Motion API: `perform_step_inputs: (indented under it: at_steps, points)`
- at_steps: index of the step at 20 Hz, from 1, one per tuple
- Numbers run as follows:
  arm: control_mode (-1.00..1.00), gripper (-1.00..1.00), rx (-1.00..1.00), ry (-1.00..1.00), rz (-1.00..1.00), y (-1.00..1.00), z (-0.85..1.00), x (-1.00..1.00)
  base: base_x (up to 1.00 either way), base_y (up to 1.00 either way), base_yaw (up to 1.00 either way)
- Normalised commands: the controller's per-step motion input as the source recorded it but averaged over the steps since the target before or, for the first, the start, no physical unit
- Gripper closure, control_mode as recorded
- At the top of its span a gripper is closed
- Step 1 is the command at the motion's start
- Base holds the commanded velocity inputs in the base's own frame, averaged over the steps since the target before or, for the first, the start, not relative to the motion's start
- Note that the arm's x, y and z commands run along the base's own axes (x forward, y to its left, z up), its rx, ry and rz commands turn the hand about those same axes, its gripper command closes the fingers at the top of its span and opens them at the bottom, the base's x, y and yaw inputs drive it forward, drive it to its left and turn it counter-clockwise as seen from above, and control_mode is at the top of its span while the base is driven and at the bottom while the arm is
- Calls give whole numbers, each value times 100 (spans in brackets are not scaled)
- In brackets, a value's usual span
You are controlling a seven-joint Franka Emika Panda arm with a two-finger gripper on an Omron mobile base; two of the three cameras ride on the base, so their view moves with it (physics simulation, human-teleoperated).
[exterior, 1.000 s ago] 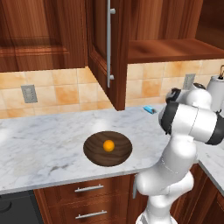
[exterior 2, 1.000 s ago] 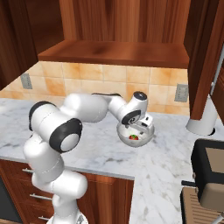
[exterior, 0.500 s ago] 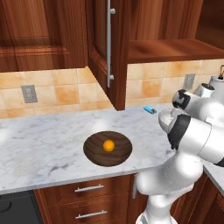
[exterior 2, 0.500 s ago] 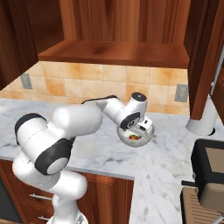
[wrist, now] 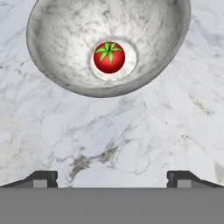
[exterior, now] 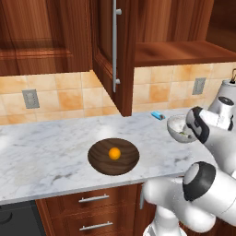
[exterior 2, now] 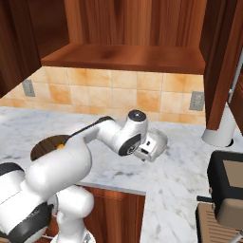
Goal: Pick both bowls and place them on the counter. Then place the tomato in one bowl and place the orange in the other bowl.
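Gripper (wrist: 112, 179) spread wide, empty, above counter (wrist: 131, 131). Tomato (wrist: 109, 57) sits in marbled bowl (wrist: 65, 48); orange (exterior: 114, 153) in wooden bowl (exterior: 99, 159) (bowls well apart).

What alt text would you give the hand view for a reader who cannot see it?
A red tomato with a green stem top sits in the middle of a grey-white marbled bowl on the marble-veined counter. The open gripper is empty, its two dark fingertips wide apart at the bottom.
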Motion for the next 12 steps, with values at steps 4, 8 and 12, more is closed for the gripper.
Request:
perform_step_inputs:
  at_steps: [4, 8, 12]
  points:
    - [-100, -100, -20, 0, 1, 67, 0, -44, 0, 0, 0]
    - [-100, -100, -19, 0, 1, 67, 0, -38, 0, 0, 0]
    - [-100, -100, -17, 0, 2, 61, 0, -27, 0, 0, 0]
